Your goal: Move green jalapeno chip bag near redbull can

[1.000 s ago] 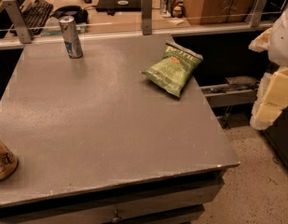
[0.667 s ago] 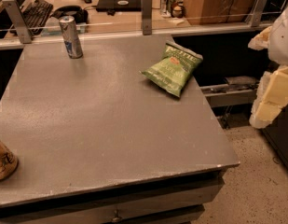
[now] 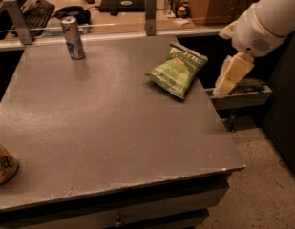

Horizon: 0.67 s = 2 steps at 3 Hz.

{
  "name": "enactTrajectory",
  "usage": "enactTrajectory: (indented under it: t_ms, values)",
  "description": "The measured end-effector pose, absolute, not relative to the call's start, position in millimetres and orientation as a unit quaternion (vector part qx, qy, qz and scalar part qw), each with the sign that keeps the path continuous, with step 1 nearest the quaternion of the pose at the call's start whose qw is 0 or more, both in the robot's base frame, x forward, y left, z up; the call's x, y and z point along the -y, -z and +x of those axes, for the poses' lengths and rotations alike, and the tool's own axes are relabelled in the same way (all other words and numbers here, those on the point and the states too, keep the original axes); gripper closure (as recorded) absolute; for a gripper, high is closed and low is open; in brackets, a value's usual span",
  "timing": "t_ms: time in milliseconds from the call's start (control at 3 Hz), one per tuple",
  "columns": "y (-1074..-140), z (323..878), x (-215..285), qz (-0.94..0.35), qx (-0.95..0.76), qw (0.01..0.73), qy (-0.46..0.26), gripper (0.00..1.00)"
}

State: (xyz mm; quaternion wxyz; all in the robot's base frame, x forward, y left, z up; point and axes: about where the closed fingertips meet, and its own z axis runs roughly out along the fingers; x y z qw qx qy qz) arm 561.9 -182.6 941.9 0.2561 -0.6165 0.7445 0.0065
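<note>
The green jalapeno chip bag (image 3: 177,70) lies flat near the table's right edge, its dark top band pointing to the far right. The redbull can (image 3: 73,37) stands upright at the far left of the table, well apart from the bag. My gripper (image 3: 231,76) hangs off the white arm at the right. It is just past the table's right edge, a little right of the bag and not touching it.
The grey table (image 3: 99,128) has a tan can (image 3: 1,164) at its left front edge. Two upright posts (image 3: 150,13) and a rail run along the back edge. A desk with a keyboard (image 3: 36,9) lies beyond. There is floor to the right.
My arm and gripper have moved left and slightly down, closer to the table's right edge and the bag. The bag and the cans have not moved.
</note>
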Motion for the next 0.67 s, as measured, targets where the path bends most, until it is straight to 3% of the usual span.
enactTrajectory:
  t_ms: [667]
  values:
    - [-898,657,124,-0.601,-0.728,0.317,-0.091,0.00]
